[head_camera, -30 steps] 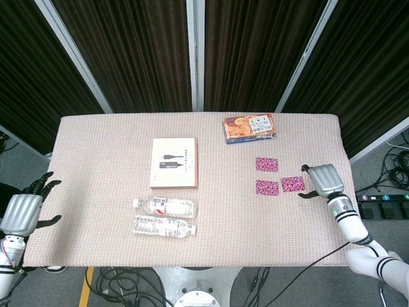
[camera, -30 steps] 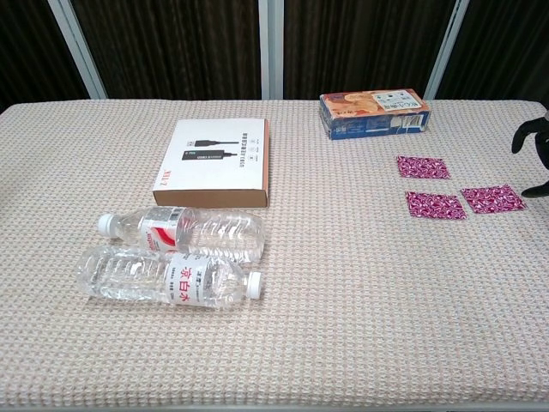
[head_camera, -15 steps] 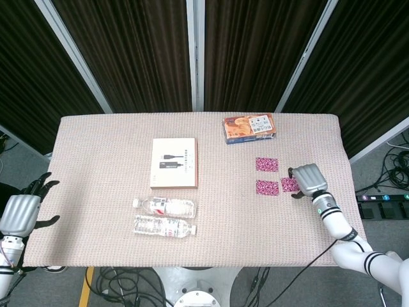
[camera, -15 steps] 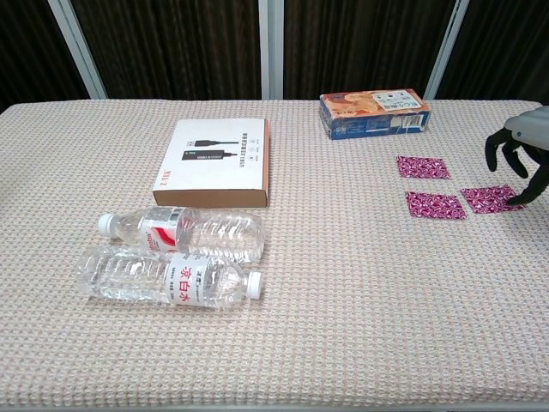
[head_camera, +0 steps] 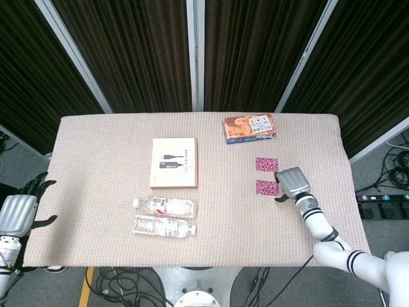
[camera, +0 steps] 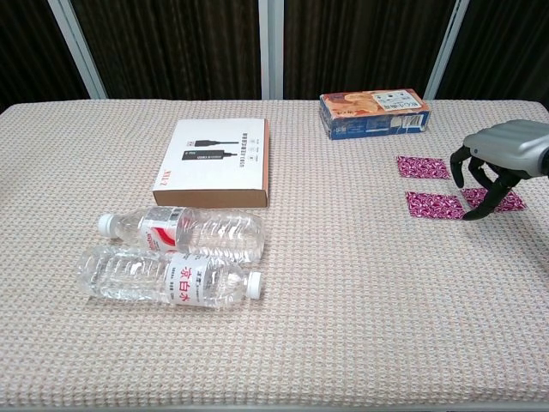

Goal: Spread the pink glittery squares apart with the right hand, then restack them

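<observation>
Three pink glittery squares lie apart at the table's right. The far square and the near-left square are in plain sight. The third square shows only partly behind my right hand, and the head view hides it under that hand. The hand hovers palm down with its fingers arched and apart, holding nothing, its tips between the near-left and third squares. My left hand hangs with fingers spread off the table's left edge.
A white flat box lies mid-table, with two clear water bottles on their sides in front of it. An orange and blue snack box sits behind the squares.
My right hand has moved left from the table's right edge, over the third square and toward the near-left one. The squares have not shifted. My left hand barely moved.
</observation>
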